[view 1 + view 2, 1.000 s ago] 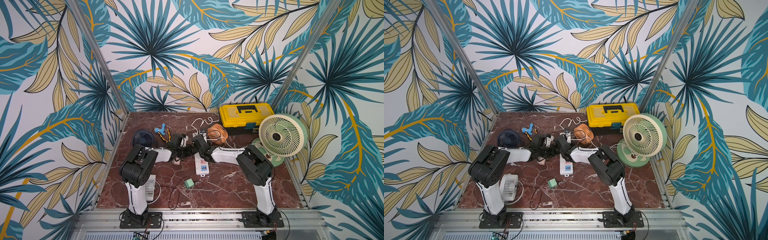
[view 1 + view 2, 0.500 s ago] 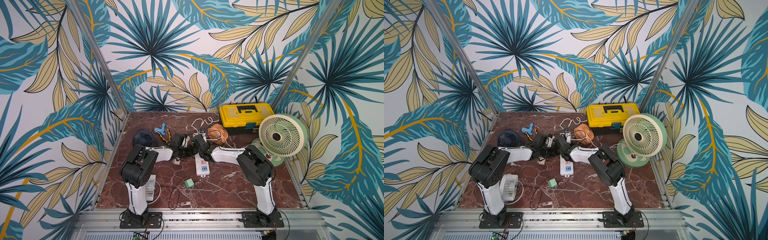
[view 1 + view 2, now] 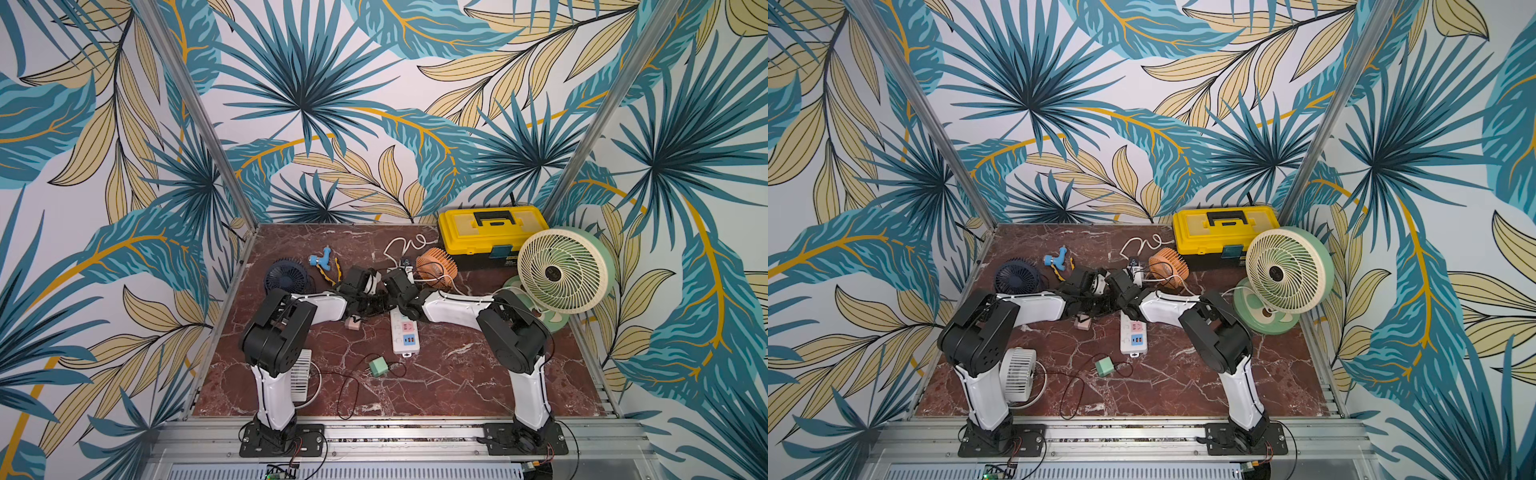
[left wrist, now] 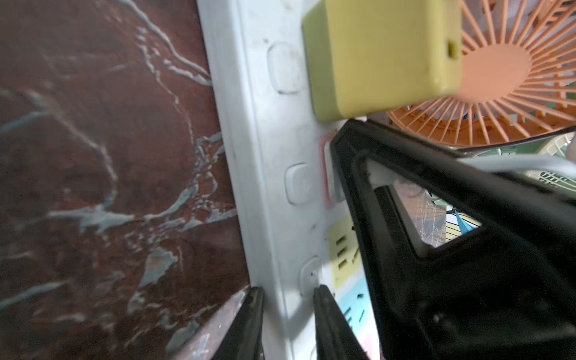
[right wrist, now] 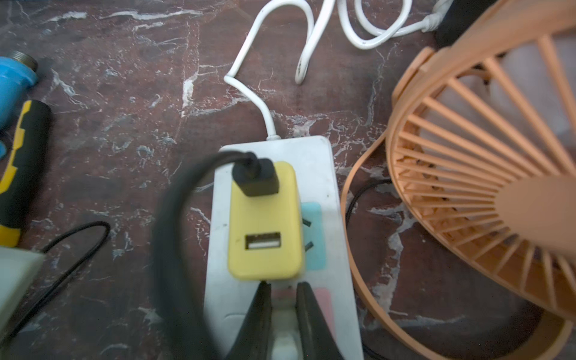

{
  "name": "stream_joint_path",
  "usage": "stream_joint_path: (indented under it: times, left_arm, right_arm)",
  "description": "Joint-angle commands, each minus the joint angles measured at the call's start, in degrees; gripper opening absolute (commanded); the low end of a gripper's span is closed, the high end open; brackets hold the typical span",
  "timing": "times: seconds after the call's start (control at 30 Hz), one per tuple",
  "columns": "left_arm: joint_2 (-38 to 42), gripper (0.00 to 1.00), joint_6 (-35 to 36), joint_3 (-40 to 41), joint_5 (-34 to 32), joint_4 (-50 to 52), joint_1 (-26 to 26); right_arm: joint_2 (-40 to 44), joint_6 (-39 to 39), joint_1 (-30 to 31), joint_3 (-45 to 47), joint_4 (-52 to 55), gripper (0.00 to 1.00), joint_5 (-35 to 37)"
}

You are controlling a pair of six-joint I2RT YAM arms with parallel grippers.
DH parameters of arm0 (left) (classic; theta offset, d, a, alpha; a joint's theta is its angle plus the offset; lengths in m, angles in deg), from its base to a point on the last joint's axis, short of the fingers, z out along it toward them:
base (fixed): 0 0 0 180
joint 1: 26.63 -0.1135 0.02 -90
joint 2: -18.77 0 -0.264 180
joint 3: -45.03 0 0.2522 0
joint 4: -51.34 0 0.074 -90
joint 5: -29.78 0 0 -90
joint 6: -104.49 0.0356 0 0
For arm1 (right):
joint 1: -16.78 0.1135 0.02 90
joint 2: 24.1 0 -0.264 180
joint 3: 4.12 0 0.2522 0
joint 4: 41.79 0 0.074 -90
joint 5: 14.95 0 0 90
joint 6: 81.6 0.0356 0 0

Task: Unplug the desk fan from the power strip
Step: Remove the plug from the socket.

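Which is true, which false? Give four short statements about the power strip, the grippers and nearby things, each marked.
1. A yellow adapter sits in the power strip, a black cable plugged into it. True.
2. The right gripper is open, clear of the strip. False: it is shut on a white plug.
3. The left gripper straddles one long edge of the strip. True.
4. The yellow toolbox stands at the front. False: it stands at the back, beside the green fan.

Long white power strip (image 3: 405,337), lying flat
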Motion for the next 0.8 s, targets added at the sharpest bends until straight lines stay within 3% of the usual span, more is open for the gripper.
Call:
stream_joint_path:
  times: [0.0, 0.17, 0.3, 0.4, 0.5, 0.6, 0.77]
  left_arm:
    - [-2.8, 0.32, 1.4, -0.4, -3.3, 4.3, 0.4]
    - [-2.8, 0.32, 1.4, -0.4, -3.3, 4.5, 0.4]
    - [-3.2, 0.32, 1.5, -0.4, -3.5, 4.7, 0.4]
    - [-3.3, 0.32, 1.6, -0.6, -3.6, 4.8, 0.4]
    - [-3.5, 0.32, 1.7, -0.7, -3.7, 5.0, 0.4]
    - [-3.5, 0.32, 1.6, -0.8, -3.8, 5.1, 0.4]
    - [-3.6, 0.32, 1.8, -0.8, -4.2, 5.2, 0.4]
  right_arm:
    - [0.3, -0.1, 2.0, -0.5, 3.3, 0.00, 1.4]
    - [1.9, 3.2, 0.3, 1.8, 0.3, 0.00, -4.2]
    - [-0.5, -0.1, 2.4, -4.5, 8.6, 0.00, 3.5]
    - [-1.0, -0.9, 2.4, -5.4, 11.9, 0.00, 4.4]
    - [1.6, 1.2, 1.0, -0.4, 3.7, 0.00, -3.1]
    - [1.6, 2.5, 0.0, -0.7, 3.6, 0.00, -7.0]
    - [-2.2, -1.9, 4.3, -10.2, 17.7, 0.00, 4.4]
